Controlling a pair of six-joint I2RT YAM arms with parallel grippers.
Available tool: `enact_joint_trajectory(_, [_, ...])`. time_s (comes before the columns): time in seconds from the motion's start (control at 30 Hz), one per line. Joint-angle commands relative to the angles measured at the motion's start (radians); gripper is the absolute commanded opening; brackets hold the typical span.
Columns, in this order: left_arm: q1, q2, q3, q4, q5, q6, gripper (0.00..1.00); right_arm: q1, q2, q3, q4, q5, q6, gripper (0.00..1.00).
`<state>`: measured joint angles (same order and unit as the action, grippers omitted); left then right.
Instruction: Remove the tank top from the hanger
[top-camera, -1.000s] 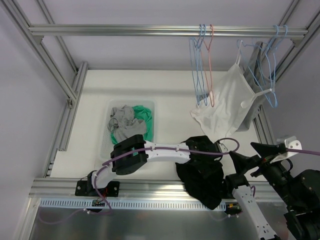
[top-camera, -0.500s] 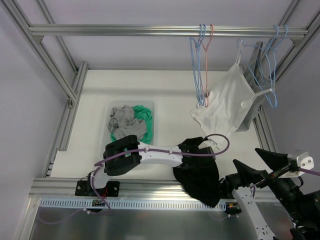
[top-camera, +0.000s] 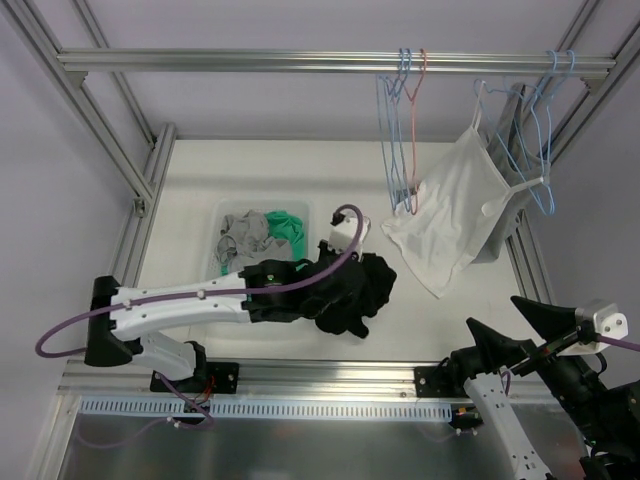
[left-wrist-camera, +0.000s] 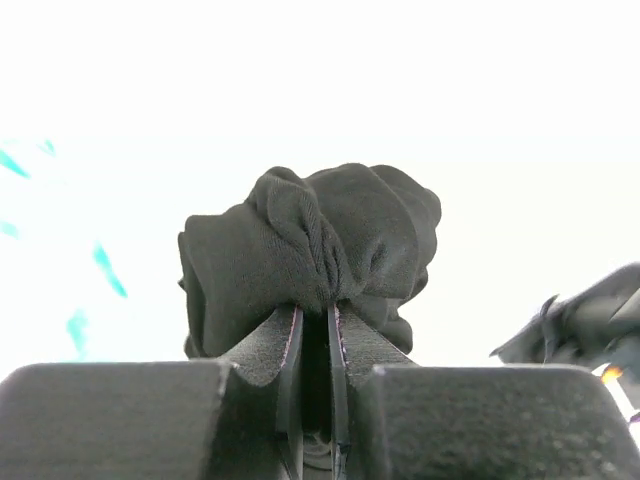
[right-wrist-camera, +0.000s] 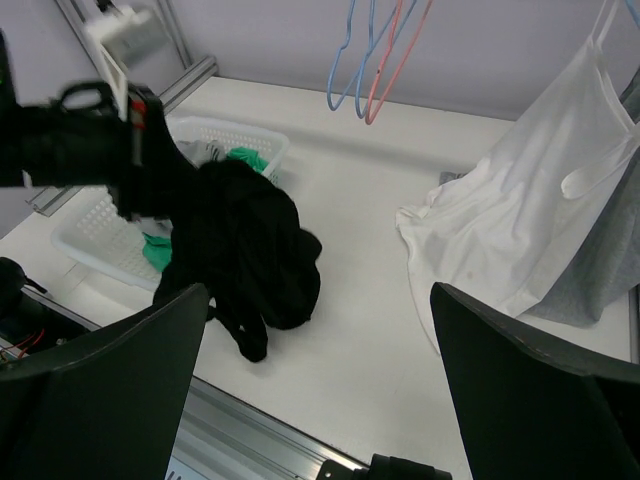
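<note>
Both left pincer (left-wrist-camera: 313, 312) tips vanish into the black garment (left-wrist-camera: 310, 240).

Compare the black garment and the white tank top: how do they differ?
Pose: the black garment is bunched up; the white tank top hangs spread out. Support: the left pincer is shut on the black garment; a hanger carries the white tank top. Both are soft cloth.

Crumpled black tank top (top-camera: 355, 290) bunched just beside the basket (top-camera: 216, 240).
</note>
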<state>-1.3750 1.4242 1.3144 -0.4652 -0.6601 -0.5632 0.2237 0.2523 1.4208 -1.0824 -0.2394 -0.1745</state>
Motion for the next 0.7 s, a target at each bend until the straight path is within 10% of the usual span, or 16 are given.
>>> enact_joint_trajectory(0.0, [0.002, -0.082, 0.109, -0.032, -0.167, 0.106, 0.00, -0.001, 0.011, 0.009, 0.032, 0.015, -0.011, 1.00])
enact_joint_trajectory(0.33, [0.211, -0.153, 0.367, -0.076, -0.176, 0.328, 0.00, -0.003, 0.019, -0.010, 0.044, 0.025, -0.010, 0.99])
enact_joint_trajectory(0.67, [0.595, -0.191, 0.286, -0.090, 0.125, 0.280, 0.00, 0.000, 0.015, -0.043, 0.070, 0.015, -0.008, 0.99])
